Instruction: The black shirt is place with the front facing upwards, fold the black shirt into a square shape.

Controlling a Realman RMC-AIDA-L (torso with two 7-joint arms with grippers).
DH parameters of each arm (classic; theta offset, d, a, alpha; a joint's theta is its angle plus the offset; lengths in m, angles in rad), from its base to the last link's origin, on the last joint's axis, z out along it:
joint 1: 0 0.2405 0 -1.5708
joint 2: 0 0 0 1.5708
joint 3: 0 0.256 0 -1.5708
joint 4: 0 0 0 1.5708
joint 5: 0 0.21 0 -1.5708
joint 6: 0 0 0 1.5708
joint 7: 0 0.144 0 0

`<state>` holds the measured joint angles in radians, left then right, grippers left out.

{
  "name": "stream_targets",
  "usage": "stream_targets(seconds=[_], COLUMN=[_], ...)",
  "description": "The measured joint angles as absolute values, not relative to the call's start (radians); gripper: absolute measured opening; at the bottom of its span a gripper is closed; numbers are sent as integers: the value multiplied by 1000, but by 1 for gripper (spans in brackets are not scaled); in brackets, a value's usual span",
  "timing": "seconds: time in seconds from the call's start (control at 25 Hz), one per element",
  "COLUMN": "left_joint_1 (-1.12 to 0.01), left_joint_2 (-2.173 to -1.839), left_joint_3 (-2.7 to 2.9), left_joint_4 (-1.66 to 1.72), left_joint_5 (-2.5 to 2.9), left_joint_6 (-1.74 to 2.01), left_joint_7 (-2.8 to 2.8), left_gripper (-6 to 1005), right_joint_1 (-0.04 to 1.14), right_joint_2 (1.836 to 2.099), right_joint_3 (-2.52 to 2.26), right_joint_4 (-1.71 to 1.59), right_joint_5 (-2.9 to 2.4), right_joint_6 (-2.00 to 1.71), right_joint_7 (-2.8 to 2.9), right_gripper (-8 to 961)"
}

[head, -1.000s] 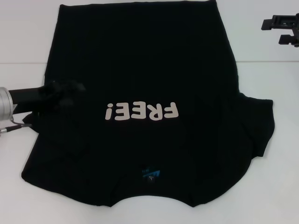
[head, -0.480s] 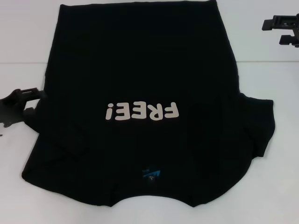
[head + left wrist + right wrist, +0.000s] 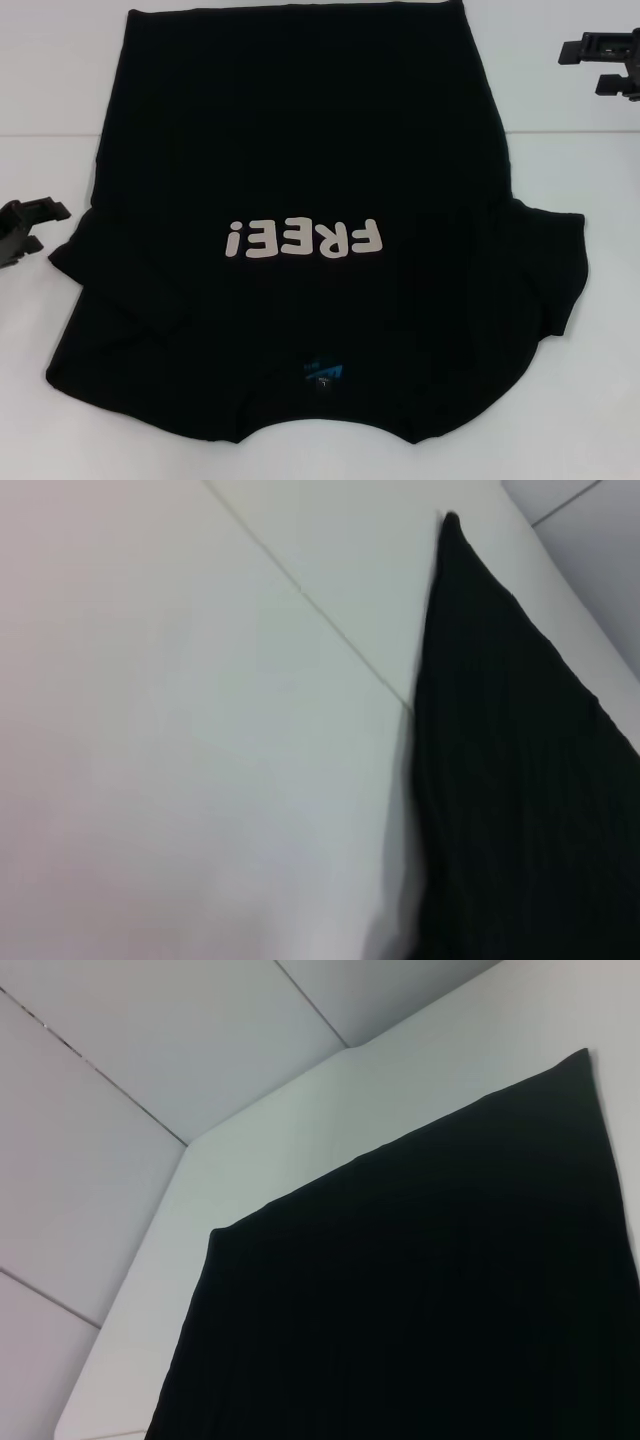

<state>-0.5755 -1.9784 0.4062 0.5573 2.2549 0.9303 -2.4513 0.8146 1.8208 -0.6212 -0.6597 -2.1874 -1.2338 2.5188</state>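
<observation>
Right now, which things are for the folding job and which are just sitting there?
For the job:
- black shirt, spread flat, letters facing up
- left gripper, off the shirt's left edge, holding nothing
- right gripper, parked at the far right

Just there:
- white table under the shirt; nothing else is lying about

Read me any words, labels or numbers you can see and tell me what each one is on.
"FREE!" in cream block letters across the chest of the black shirt, upside down in the head view.
Small blue neck label at the shirt's collar: it carries marks too small to read.
Neither wrist view shows any text, only plain black cloth and white table.
</observation>
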Motion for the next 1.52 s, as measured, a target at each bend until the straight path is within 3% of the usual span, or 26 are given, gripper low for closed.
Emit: stream_targets(seconds=[0.72, 1.52], left_joint_1=[-593, -597], left_joint_2=[-2004, -2009], left_joint_3=[425, 462], left_joint_4=[513, 507], left_joint_5=[2255, 2255], left_joint_6=[810, 805], left_joint_7=[-2320, -2319], left_gripper=[667, 667], right_joint_1=[817, 811], right_joint_2=[1821, 1819], right_joint_3=[-621, -621], right_joint_4=[-660, -660], right_joint_5=[-2187, -2187], right_joint_6=[-1223, -1216], right_joint_7=[2519, 2519], right_gripper=[914, 914])
